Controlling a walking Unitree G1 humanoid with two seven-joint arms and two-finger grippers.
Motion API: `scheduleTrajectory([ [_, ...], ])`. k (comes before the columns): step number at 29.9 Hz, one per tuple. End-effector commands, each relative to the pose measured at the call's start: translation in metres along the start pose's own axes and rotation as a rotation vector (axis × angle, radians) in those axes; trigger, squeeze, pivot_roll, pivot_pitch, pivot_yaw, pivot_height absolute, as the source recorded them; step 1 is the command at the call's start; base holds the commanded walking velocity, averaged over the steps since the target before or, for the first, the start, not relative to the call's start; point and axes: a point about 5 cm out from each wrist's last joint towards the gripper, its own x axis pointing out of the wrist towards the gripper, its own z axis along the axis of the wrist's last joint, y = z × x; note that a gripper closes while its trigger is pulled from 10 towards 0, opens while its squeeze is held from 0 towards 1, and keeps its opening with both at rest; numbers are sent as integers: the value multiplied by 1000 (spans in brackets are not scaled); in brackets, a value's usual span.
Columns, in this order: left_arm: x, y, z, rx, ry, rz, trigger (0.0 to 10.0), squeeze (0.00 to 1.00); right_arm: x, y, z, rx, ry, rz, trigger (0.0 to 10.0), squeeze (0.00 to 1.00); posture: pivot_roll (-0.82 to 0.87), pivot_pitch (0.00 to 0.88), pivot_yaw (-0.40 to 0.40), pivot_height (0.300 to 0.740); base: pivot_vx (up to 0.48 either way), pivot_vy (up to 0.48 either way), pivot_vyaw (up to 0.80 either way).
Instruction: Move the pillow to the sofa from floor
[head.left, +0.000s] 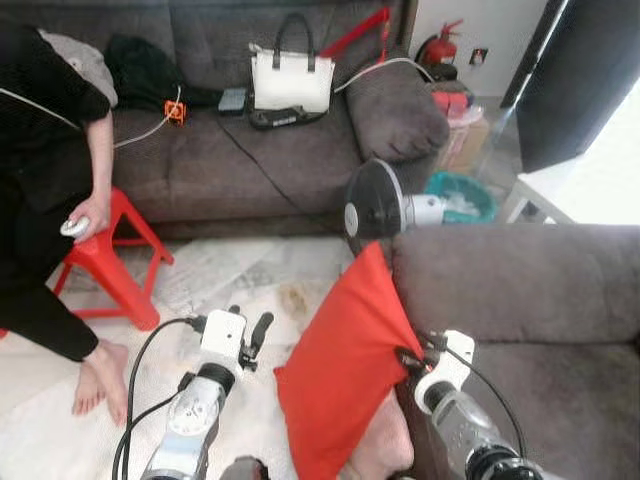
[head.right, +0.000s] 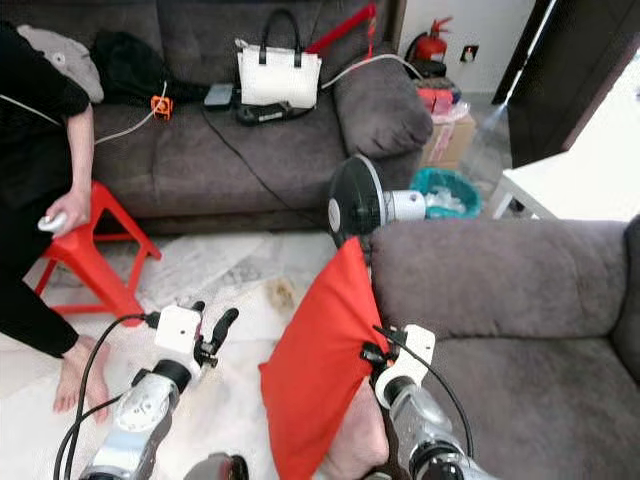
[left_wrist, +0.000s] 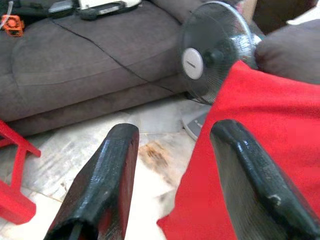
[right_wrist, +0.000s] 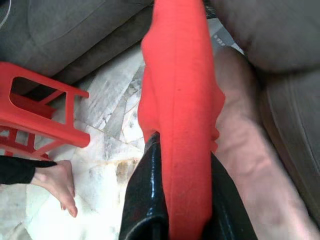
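A red pillow (head.left: 345, 365) stands on edge, lifted beside the armrest of the near grey sofa (head.left: 520, 300). My right gripper (head.left: 408, 358) is shut on the pillow's right edge; in the right wrist view the red cloth (right_wrist: 182, 130) runs between its black fingers (right_wrist: 145, 200). My left gripper (head.left: 250, 340) stands open just left of the pillow, nothing between its fingers (left_wrist: 105, 180), with the pillow (left_wrist: 260, 165) close beside one of them.
A black standing fan (head.left: 373, 208) is right behind the pillow. A second grey sofa (head.left: 250, 150) at the back carries a white handbag (head.left: 291, 78) and cables. A seated person (head.left: 45, 200) rests a hand on a red stool (head.left: 105, 260) at the left.
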Motion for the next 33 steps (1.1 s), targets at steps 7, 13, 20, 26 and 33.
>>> scheduleTrajectory([
  [7, -1, 0, -3, -8, 16, -2, 10000, 0, 1, -3, 15, -17, -71, -9, 10000, 0, 118, 79, -27, 740, -118, 0, 0],
  [13, -1, 0, -4, -3, 18, -2, 10000, 0, 0, -3, 14, -12, -71, -13, 10000, 0, 115, 75, -25, 740, 0, 0, 0],
  [20, -1, 0, -4, -1, 15, -2, 10000, 0, 0, -3, 14, -10, -67, -17, 10000, 0, 112, 69, -25, 740, 0, 0, -686],
  [26, -1, -1, -2, -7, 3, -2, 10000, 0, 0, -4, 13, -10, -66, -17, 10000, 0, 111, 62, -25, 740, 0, 0, -800],
  [33, -2, -1, -2, -7, 1, -3, 10000, 0, 0, -4, 12, -10, -63, -19, 10000, 0, 105, 50, -23, 740, 0, 0, -800],
])
